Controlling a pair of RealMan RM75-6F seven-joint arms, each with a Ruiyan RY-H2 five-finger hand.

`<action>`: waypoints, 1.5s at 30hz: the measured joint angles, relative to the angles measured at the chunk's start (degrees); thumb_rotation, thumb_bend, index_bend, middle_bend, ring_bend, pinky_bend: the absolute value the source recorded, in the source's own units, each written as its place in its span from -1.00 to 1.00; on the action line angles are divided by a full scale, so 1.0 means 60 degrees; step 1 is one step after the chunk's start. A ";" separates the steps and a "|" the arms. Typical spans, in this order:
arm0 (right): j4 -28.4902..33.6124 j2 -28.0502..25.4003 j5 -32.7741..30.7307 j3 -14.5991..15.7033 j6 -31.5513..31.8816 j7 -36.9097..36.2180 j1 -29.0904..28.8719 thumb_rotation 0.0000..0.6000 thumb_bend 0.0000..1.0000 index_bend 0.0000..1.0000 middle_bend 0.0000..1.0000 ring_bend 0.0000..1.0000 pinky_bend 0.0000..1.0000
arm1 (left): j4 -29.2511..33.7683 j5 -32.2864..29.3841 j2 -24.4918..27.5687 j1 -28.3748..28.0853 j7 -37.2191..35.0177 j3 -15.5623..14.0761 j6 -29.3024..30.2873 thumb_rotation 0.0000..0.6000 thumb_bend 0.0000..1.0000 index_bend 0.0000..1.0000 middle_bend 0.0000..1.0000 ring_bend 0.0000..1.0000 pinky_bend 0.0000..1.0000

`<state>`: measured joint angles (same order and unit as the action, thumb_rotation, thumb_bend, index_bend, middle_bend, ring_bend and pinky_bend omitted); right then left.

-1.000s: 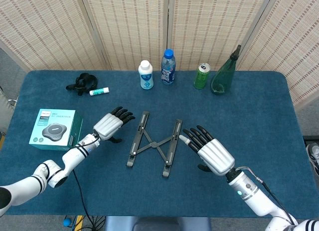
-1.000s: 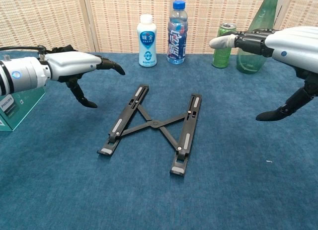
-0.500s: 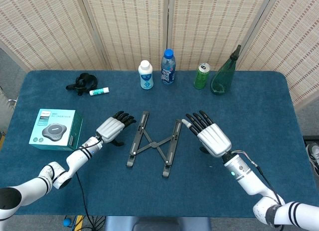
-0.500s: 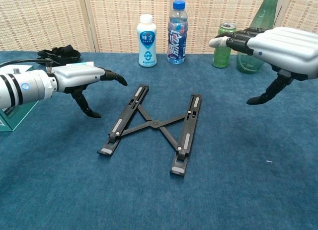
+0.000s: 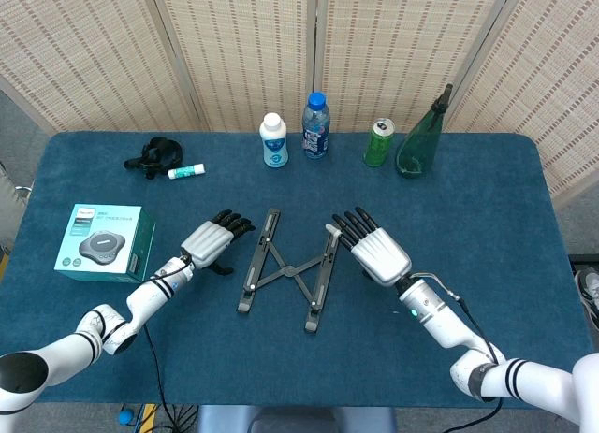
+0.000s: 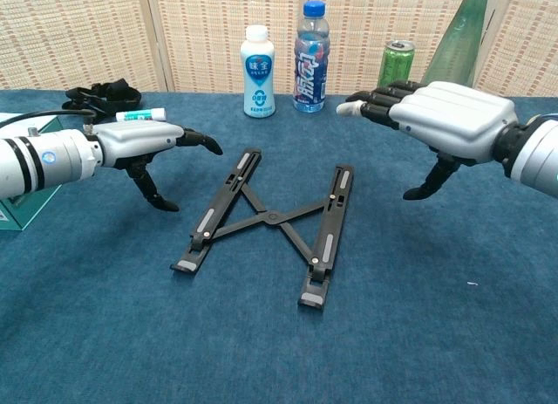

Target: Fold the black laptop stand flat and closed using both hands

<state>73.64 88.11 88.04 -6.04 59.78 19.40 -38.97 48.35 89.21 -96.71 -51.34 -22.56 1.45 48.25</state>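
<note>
The laptop stand (image 5: 288, 269) lies spread open in an X shape on the middle of the blue surface (image 5: 487, 227), its two black bars angled apart and joined by crossed struts. It rests between the two hands, and neither hand touches it.

The right hand (image 5: 372, 249) hovers just beside the far end of the stand's right bar, palm down, fingers spread and holding nothing; in the chest view (image 6: 436, 120) its thumb hangs down clear of the cloth. The left hand (image 5: 211, 238) sits near the stand's left bar, also palm down with fingers apart and empty, its thumb pointing down toward the surface (image 6: 139, 147).

A teal box (image 5: 103, 242) lies at the left edge. Along the far side stand a green glass bottle (image 5: 423, 138), a blue-capped water bottle (image 5: 315, 126), a white bottle (image 5: 273, 141) and a green can (image 5: 379, 142). At the far left lie a black strap bundle (image 5: 154, 155) and, just beside it, a small white tube (image 5: 186, 171).
</note>
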 measured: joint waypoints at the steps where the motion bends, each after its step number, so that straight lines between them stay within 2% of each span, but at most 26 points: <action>1: -0.0112 0.0090 0.0014 0.0006 -0.0019 -0.0015 -0.0040 1.00 -1.00 -1.00 -1.00 -1.00 -1.00 | -0.0032 0.0003 -0.0017 -0.0001 -0.0030 -0.0017 0.0004 1.00 -0.71 -0.78 -0.83 -0.90 -1.00; 26: -0.2259 0.1549 0.0128 0.0186 -0.0206 -0.0383 -0.0545 1.00 -1.00 -1.00 -1.00 -1.00 -1.00 | -0.0750 -0.0132 -0.0779 -0.0153 -0.0859 -0.0054 -0.0176 1.00 -0.71 -0.78 -0.83 -0.90 -1.00; 35: -0.3378 0.2407 0.0357 0.0259 0.0074 -0.0636 -0.0709 1.00 -1.00 -1.00 -1.00 -1.00 -1.00 | -0.0808 -0.0202 -0.0832 -0.0155 -0.0983 -0.0047 -0.0222 1.00 -0.71 -0.78 -0.83 -0.90 -1.00; 45: -0.4109 0.2955 0.0481 0.0280 0.0276 -0.0797 -0.0865 1.00 -1.00 -1.00 -1.00 -1.00 -1.00 | -0.0755 -0.0259 -0.0882 -0.0192 -0.1001 -0.0026 -0.0304 1.00 -0.71 -0.78 -0.83 -0.90 -1.00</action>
<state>48.99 105.84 90.93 -4.36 61.43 14.62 -44.16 43.81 87.65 -102.00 -52.49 -28.56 1.29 46.42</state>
